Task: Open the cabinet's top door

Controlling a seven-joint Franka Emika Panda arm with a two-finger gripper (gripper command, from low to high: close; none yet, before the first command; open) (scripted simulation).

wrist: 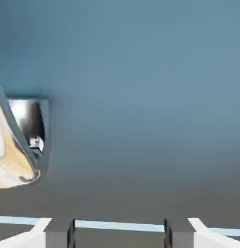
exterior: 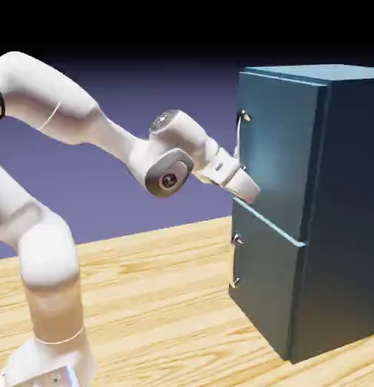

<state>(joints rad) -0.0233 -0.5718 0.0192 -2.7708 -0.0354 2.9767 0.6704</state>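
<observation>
handle (wrist: 24,140) mirror-bright in hand view

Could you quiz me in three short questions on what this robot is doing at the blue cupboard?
1. True or false: the gripper is shut on the top door's handle.
2. Where is the gripper? A) at the lower door's handle B) at the top door, near its lower edge C) on the table
3. Fill in: the hand view shows mostly the door's ____ surface, with the silver handle at its left edge.

Key: 1 false, its fingers stand apart with nothing between them; 2 B; 3 teal.
</observation>
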